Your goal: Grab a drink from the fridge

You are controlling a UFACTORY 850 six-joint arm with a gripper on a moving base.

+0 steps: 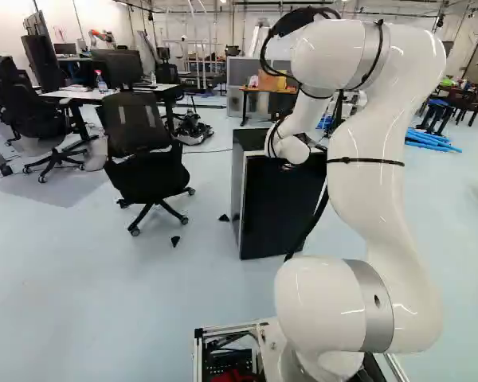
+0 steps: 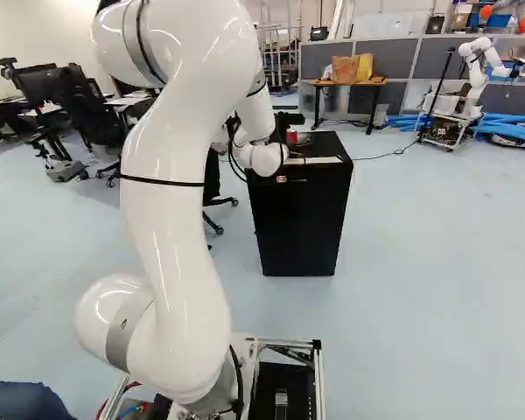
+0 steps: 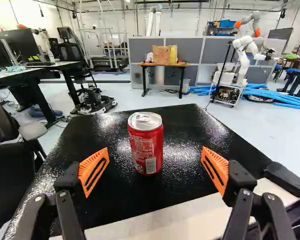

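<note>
Spread wide, the hand [image 2: 288, 142] has its orange pads [image 3: 94, 171] well apart — a red can [image 3: 145, 145] stands upright between them, touching neither. Under the can is the glossy black top of the fridge [image 2: 299, 219], with a pale strip [image 3: 190, 217] along the edge nearest the arm. Left of the fridge in the left base view sits an office chair [image 1: 143, 151] — and farther off, beyond the fridge, a table [image 3: 162, 65] carries a cardboard box [image 3: 161, 54].
</note>
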